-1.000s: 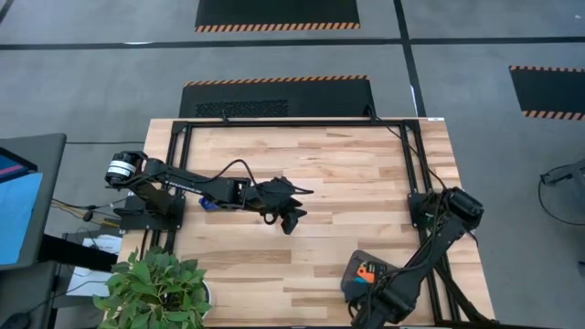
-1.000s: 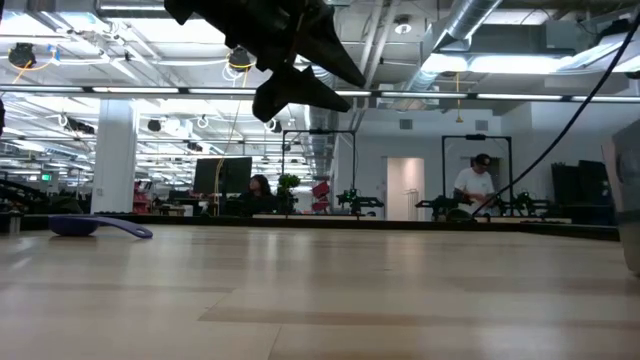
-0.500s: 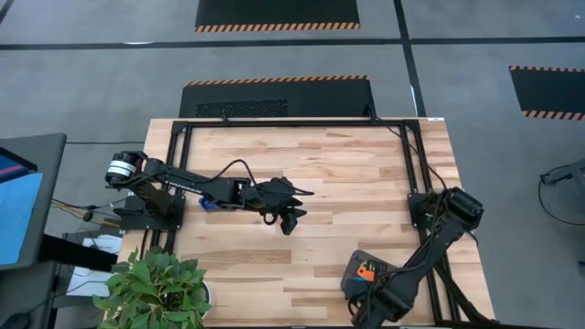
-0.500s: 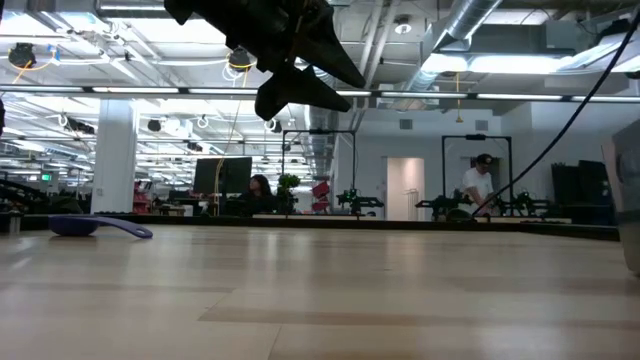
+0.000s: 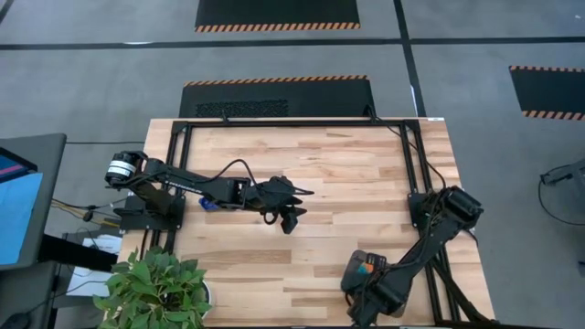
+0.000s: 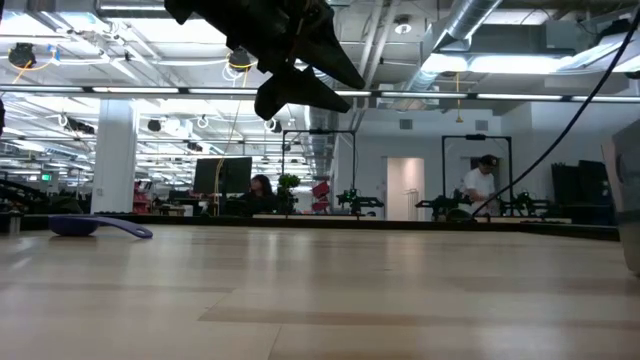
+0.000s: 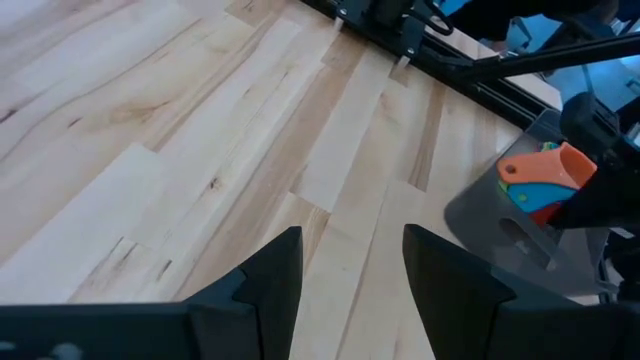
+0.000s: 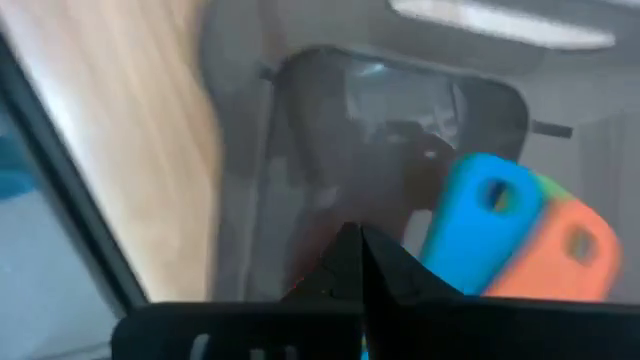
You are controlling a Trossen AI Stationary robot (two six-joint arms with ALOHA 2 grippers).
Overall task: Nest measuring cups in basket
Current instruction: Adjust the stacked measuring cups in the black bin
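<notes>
I hold the right gripper (image 8: 360, 262) closed, empty, over the basket (image 5: 352, 271) beside nested measuring cups (image 7: 540, 180); left gripper (image 7: 350, 265) (open, empty) waits mid-table.

Table from my station: pale wood top, two things resting on it.

I see the butcher-block table (image 5: 329, 183) carrying the dark grey basket (image 5: 353, 270) near its front right corner, and one blue measuring cup (image 6: 95, 226) lying by itself on the left side, well apart from the basket.
</notes>
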